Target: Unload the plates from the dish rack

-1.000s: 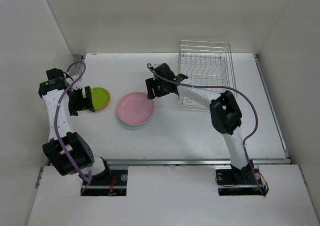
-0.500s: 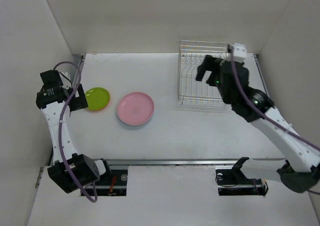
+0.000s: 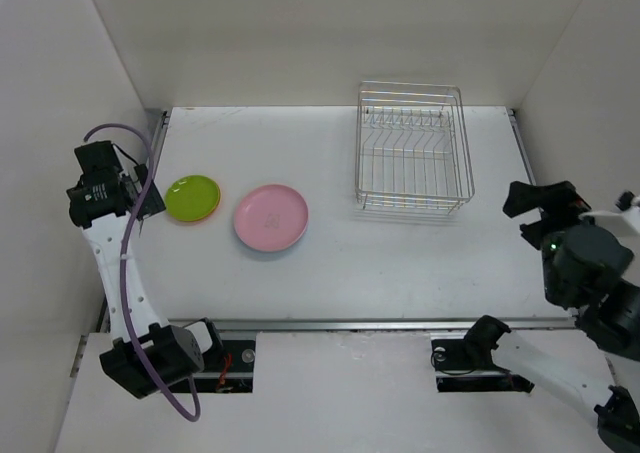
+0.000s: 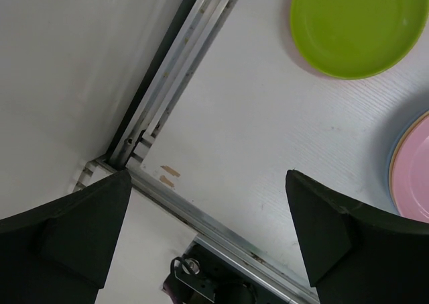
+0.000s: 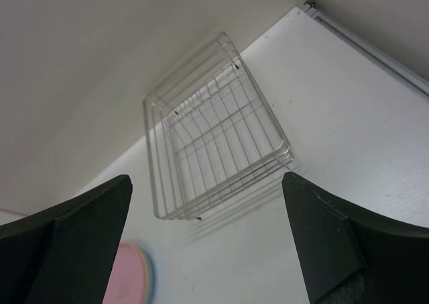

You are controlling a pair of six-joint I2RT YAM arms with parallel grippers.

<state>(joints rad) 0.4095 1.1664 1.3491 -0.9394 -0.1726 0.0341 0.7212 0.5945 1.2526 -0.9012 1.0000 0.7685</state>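
Here we see the dish rack standing upright on the table; well to the rack's left lies the pink plate, a blue plate showing under its edge; farther left, the lime green plate rests on an orange plate; beyond them hovers the left gripper, jaws spread wide, holding nothing; right of the rack, the right gripper gapes likewise.

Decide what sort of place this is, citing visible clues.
Probably a robot test cell, not a kitchen: white table walled by plain panels, robot arms mounted at its edge, a dish rack.
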